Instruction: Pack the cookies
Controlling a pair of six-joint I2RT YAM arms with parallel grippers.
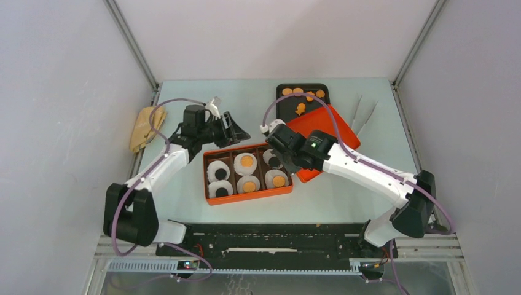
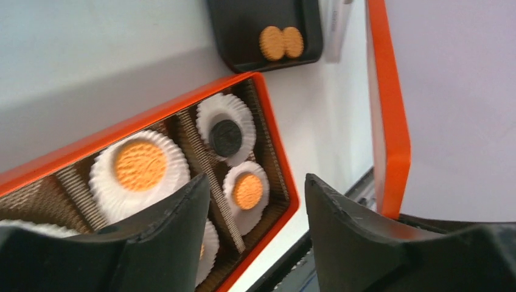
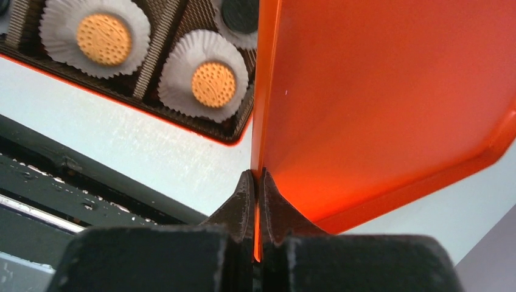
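Surface (image 1: 203,98): carries all.
Lid (image 1: 335,123): orange, tilted on edge, 2 o'clock of box; right pincer (image 3: 257,182) clamped on its rim.
Box (image 1: 249,196): centre; six cups (image 3: 173,79), cookies (image 1: 246,161) one per cup.
Tray (image 1: 282,112): black, 12 o'clock; more cookies loose on it.
Left pincer (image 2: 255,182): jaws apart, empty, at box's 11 o'clock.
Cookies: judged light, stiff, brittle; grip gently across edges.

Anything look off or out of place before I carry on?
Only the orange lid: it stands steeply tilted beside the orange box, its edge pinched in the shut right tool. The cookies in the box sit flat in their cups.
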